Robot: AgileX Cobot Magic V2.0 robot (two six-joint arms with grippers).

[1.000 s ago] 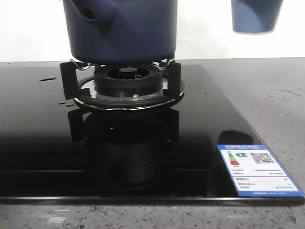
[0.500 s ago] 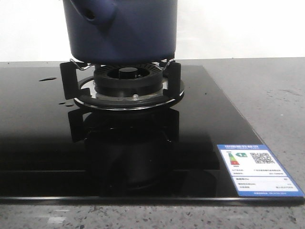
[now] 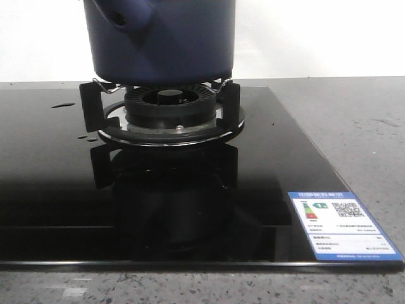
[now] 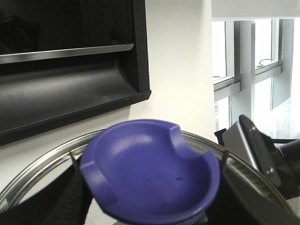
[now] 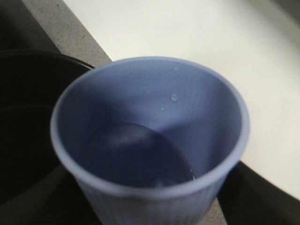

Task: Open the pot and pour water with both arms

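The dark navy pot (image 3: 163, 39) stands on the burner grate (image 3: 166, 117); its side stub (image 3: 121, 16) points to the front left, and its top is cut off by the frame. In the left wrist view my left gripper (image 4: 150, 216) is shut on the purple-blue knob (image 4: 150, 171) of a glass lid with a steel rim (image 4: 51, 157), held up in the air. In the right wrist view my right gripper (image 5: 150, 213) is shut on a pale blue ribbed cup (image 5: 150, 136) with a little water in it, next to a dark round rim (image 5: 28, 61). Neither gripper shows in the front view.
The black glass cooktop (image 3: 57, 190) carries a white and blue energy label (image 3: 342, 225) at its front right and water drops (image 3: 63, 105) at the left. Grey speckled counter (image 3: 354, 126) lies to the right. A black range hood (image 4: 70, 70) and a window (image 4: 253, 56) are behind the lid.
Earlier the blue cup hung at the top right of the front view. It has since left that view. The pot has not moved.
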